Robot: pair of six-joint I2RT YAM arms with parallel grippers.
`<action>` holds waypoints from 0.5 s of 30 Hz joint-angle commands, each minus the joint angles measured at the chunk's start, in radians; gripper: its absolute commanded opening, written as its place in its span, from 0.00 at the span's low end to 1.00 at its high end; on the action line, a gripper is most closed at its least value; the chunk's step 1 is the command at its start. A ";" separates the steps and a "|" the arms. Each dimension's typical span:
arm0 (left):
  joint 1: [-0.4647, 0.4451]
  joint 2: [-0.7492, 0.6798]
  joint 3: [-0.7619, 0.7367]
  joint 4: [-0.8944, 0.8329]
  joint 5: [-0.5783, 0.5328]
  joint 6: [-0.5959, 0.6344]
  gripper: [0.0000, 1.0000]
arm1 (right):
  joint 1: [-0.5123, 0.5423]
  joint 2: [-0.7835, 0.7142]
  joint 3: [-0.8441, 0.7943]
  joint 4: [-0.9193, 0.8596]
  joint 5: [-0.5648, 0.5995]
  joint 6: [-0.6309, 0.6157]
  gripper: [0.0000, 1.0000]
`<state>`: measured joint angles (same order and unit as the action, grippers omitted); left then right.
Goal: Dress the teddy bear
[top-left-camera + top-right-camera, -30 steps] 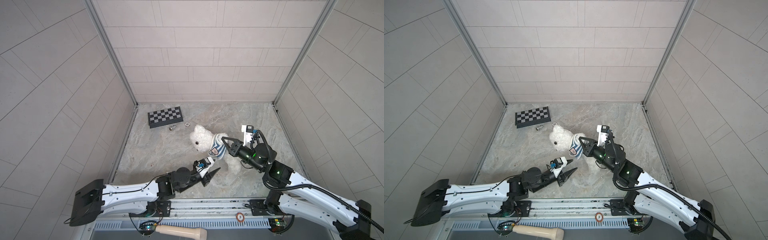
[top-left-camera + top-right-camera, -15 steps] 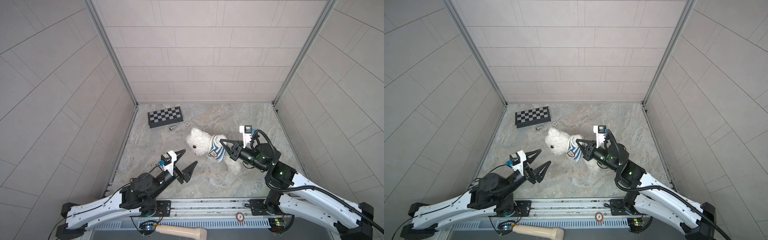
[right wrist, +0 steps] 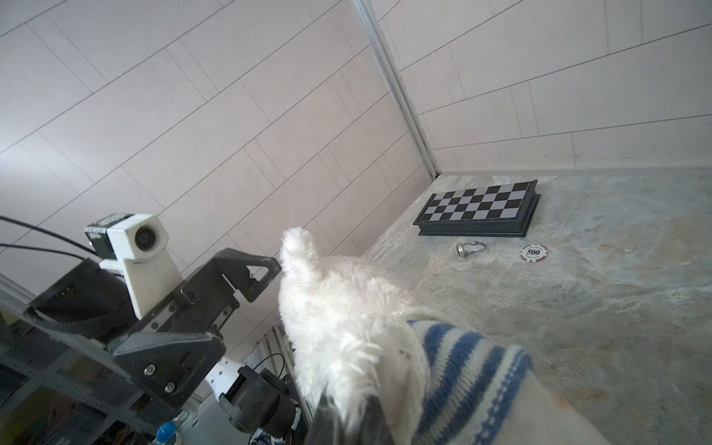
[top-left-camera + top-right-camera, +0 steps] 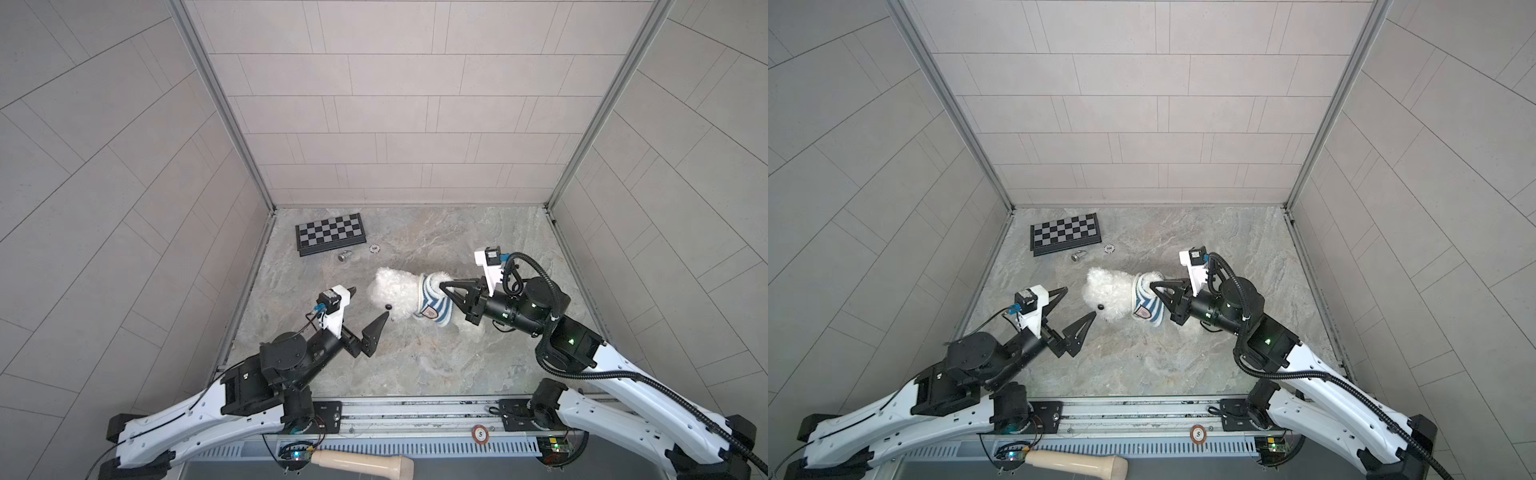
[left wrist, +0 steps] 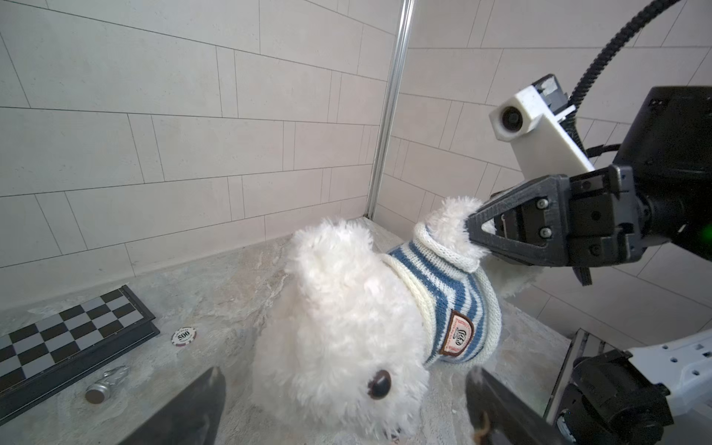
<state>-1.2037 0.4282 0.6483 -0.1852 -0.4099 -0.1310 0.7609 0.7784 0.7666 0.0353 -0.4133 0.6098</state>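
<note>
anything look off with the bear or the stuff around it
The fluffy white teddy bear is tipped nose-down, one paw pinched in the shut jaws of the right gripper. Its blue-and-white striped knit sweater looks bunched around the chest. A small silver metal piece lies on its side beside the black-and-grey chessboard.

Child: What is the teddy bear made of?

Robot: Soft white fluff, long and shaggy. Its shirt is thick knitted yarn.

Child: And your left gripper?

Robot: My jaws are hard black plastic, dull, not shiny.

Child: The table?

Robot: It looks like rough grey stone, dull too. The far left chessboard is smooth and a bit glossy. The little piece near it is shiny metal.
</note>
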 commanded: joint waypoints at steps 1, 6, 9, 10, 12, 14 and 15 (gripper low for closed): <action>0.009 0.036 0.050 -0.067 -0.007 0.054 1.00 | -0.002 -0.029 0.052 -0.048 -0.061 -0.099 0.00; 0.023 0.148 0.132 -0.108 -0.003 0.067 1.00 | -0.002 -0.032 0.060 -0.080 -0.059 -0.123 0.00; 0.024 0.214 0.169 -0.114 0.031 0.095 1.00 | -0.002 -0.024 0.061 -0.076 -0.083 -0.135 0.00; 0.024 0.235 0.183 -0.119 0.049 0.110 1.00 | -0.002 -0.022 0.063 -0.079 -0.090 -0.143 0.00; 0.025 0.275 0.209 -0.133 0.093 0.151 1.00 | -0.002 -0.018 0.068 -0.095 -0.099 -0.158 0.00; 0.024 0.308 0.211 -0.140 0.164 0.225 1.00 | -0.003 -0.017 0.074 -0.117 -0.104 -0.175 0.00; 0.024 0.319 0.208 -0.145 0.180 0.260 1.00 | -0.003 -0.014 0.077 -0.123 -0.110 -0.182 0.00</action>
<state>-1.1847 0.7246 0.8360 -0.2974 -0.3191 0.0154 0.7605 0.7715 0.8085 -0.0952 -0.4915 0.4744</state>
